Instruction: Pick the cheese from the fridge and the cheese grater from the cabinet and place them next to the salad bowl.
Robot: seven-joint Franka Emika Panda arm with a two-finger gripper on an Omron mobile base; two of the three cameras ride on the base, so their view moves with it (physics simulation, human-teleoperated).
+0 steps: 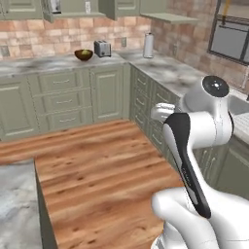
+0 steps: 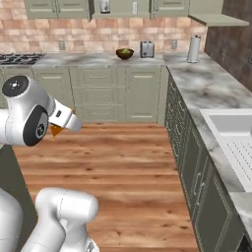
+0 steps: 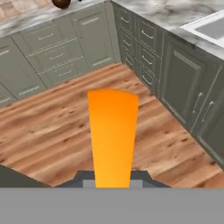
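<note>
Item: cheese (image 3: pixel 113 135), a smooth, flat-faced orange wedge, wider at the far end and narrowing toward the hand. The gripper (image 3: pixel 113 181) is clamping it between closed fingers; in the hand view the wedge is sticking out over the floor, and in the right base view an orange corner (image 2: pixel 55 130) is peeking out under the white hand.

Item: salad bowl (image 1: pixel 83 55), round, brown, wooden, with green lettuce inside. It is sitting on the far counter (image 1: pixel 44 64), just beside the toaster (image 1: pixel 102 48), a boxy silver unit. In the right base view the bowl (image 2: pixel 125 53) is standing left of the toaster (image 2: pixel 146 48).

Item: paper-towel roll (image 1: pixel 148 45), a white upright cylinder, standing in the counter's corner.

Item: cheese grater (image 2: pixel 105 6), silver-white, showing partly in the open sage-green cabinet (image 2: pixel 118 8) above the bowl; detail too small to tell.

Surroundings: grey-white marbled counters over sage-green panelled drawer fronts with silver bar pulls; a brick-pattern backsplash; a glossy wood-plank floor (image 1: pixel 97 165) lying open between the arm and the far counter; a white sink (image 2: pixel 231 130) set in the right-hand counter; a dark stovetop (image 2: pixel 17 58) at far left.
</note>
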